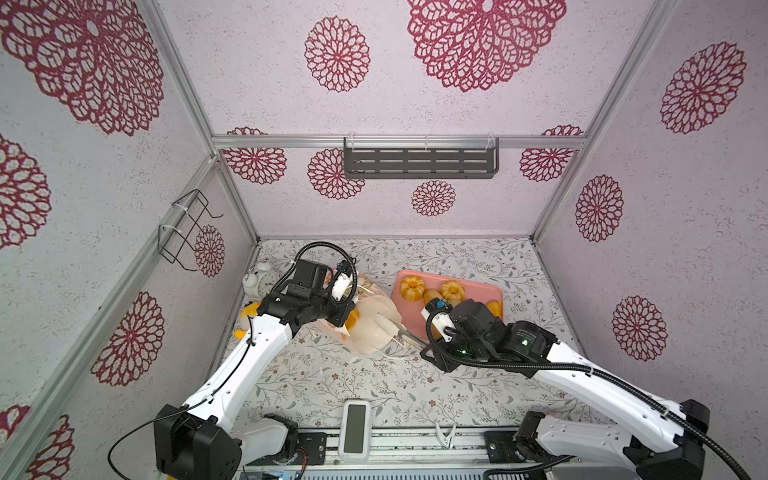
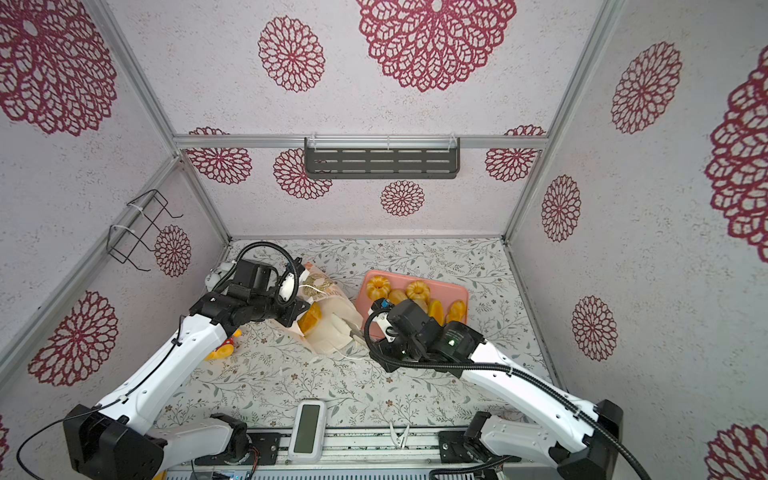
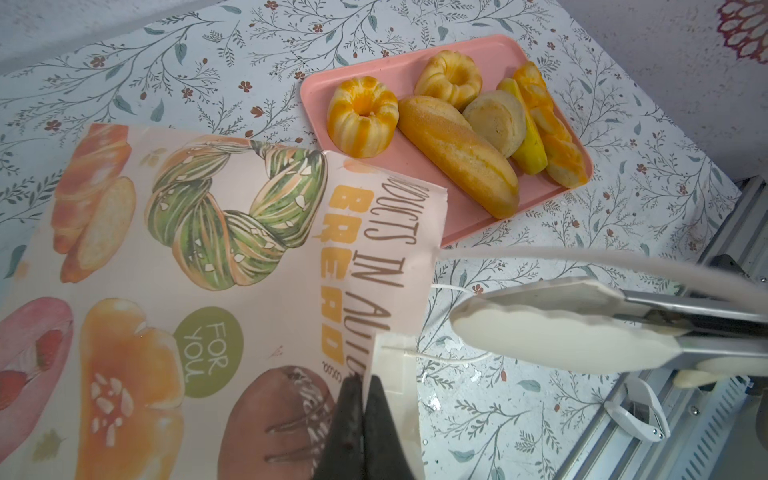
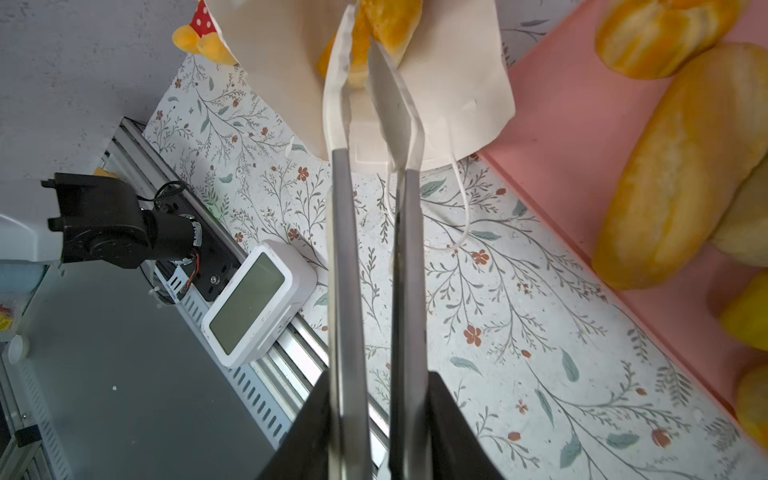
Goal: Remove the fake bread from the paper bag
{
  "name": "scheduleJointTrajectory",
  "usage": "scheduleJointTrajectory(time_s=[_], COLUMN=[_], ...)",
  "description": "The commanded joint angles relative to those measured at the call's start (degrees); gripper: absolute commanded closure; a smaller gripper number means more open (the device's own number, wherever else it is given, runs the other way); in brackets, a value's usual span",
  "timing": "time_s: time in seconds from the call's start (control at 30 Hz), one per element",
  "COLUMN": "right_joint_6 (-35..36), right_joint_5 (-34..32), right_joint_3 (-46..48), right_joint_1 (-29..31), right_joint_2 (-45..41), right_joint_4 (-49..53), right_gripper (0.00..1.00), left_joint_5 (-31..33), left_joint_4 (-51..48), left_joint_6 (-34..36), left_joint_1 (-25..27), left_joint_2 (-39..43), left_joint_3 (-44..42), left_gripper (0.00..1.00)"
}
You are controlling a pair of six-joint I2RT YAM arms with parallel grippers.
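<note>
Right wrist view puts it plainly: the right gripper (image 4: 380, 380) has its 2 black fingers (image 4: 316, 424) drawn in narrow and clamped on the steel handles of a pair of tongs (image 4: 345, 270). The tongs run straight out from the jaws. Their 2 white tips sit at the mouth of the paper bag (image 4: 457, 83), short of a glossy golden-orange toy bread (image 4: 395, 20). A white cord handle (image 4: 465, 199) trails from the bag onto the floral tablecloth (image 4: 519, 311).

Left wrist view shows the left gripper (image 3: 363, 403) with its fingers closed tight together on the cream rim of the bag, next to the patch where a cord is fixed. The bag lies tipped on its side, printed face up, showing painted loaves and the word BREAD in orange.

In both top views the left arm (image 1: 249, 365) reaches forward from the near left and bends its wrist down over the bag. The right arm (image 1: 615, 395) stretches low from the near right, its gripper aimed leftward at the bag's mouth. The bag lies left of the table's middle, just beside the pink tray (image 3: 461, 220). On that tray lie 6 more toy breads: 2 fluted ring buns (image 3: 361, 118), a long loaf (image 3: 457, 153), a round bun (image 3: 494, 120) and 2 yellow-orange rolls (image 3: 548, 129).
</note>
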State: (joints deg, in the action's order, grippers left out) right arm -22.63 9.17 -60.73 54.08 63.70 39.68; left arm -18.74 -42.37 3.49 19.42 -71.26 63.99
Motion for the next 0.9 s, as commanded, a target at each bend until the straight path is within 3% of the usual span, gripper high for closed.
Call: scheduleJointTrajectory(time_s=[0.0, 0.2, 0.5, 0.87], right_joint_6=[-0.39, -1.26, -7.57, -17.76], right_joint_5=[2.11, 3.16, 2.47, 0.87], right_joint_3=[1.95, 5.71, 2.88, -2.57], right_joint_1=[0.42, 0.24, -0.34, -1.15], right_joint_2=[0.68, 7.97, 14.11, 21.84], right_joint_4=[-12.17, -21.92, -28.77, -30.51], right_gripper=[0.65, 0.59, 0.42, 0.4], left_joint_5=[-1.41, -1.01, -0.51, -0.43], left_joint_4=[-0.78, -1.33, -2.02, -0.8], left_joint_6=[1.27, -0.13, -1.83, -2.74], left_joint_1=[-0.52, -0.53, -0.58, -0.52], left_joint_2=[0.25, 0.86, 1.96, 2.36], left_joint_3=[-0.18, 0.09, -0.52, -1.14], left_gripper=[1.0, 1.0, 1.0, 1.0])
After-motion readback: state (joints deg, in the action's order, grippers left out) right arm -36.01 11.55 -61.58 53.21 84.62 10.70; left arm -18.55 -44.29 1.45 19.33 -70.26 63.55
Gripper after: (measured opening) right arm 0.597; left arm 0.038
